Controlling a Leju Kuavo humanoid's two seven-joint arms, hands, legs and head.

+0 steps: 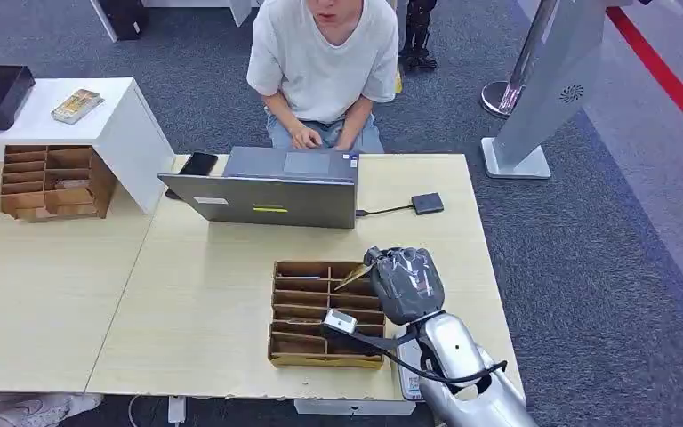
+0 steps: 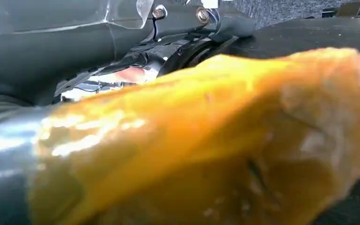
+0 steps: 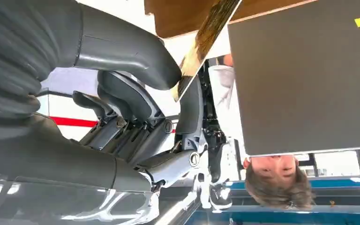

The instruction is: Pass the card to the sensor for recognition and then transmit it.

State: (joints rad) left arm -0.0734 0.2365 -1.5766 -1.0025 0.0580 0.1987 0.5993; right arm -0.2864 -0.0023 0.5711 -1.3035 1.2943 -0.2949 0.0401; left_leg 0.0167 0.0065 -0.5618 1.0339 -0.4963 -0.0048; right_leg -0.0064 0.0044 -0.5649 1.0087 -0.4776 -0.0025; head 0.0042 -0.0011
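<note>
Right robot hand (image 1: 406, 283) over brown compartment tray (image 1: 307, 313) on worktop (image 1: 204, 294), pinching gold card (image 1: 352, 277) between thumb (image 3: 122, 44) and fingers (image 3: 190, 110). Beyond: grey laptop (image 1: 271, 197), small black sensor (image 1: 427, 203), seated person (image 1: 323, 62). Left robot hand's state: cannot tell.

Light wooden table (image 1: 204, 294) and what lies on it

A brown compartment tray (image 1: 307, 311) sits just left of the right hand (image 1: 406, 283); beyond the hand lie a grey laptop (image 1: 271, 187), a black phone (image 1: 198, 164) and a small dark sensor box (image 1: 427, 203).
</note>
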